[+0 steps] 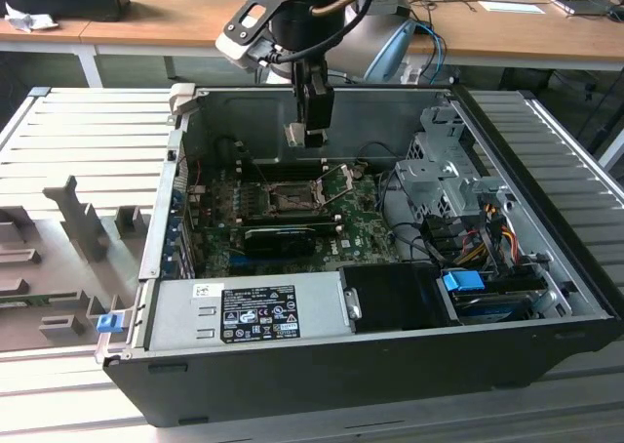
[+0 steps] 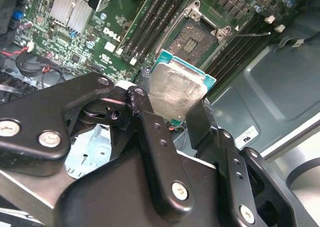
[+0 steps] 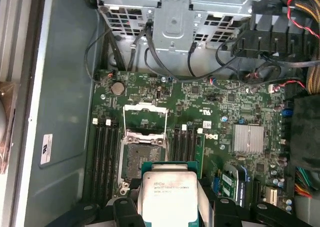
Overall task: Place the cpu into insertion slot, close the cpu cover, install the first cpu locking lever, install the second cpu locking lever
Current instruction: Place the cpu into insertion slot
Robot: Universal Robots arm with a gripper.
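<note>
Now black jaws clamp square silver cpu; dark insertion slot uncovered.

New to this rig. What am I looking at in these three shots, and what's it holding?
One robot arm works over an open dark-grey computer case lying on a grey slatted table. The exterior view looks on from off the arm. Both wrist views ride on the arm and look past its black two-fingered hand. The hand is clamped on a small flat square silver-grey cpu, held above the green circuit board. On that board sits the square black-framed insertion slot, empty, with its thin silver window-frame cpu cover flipped open.
</note>
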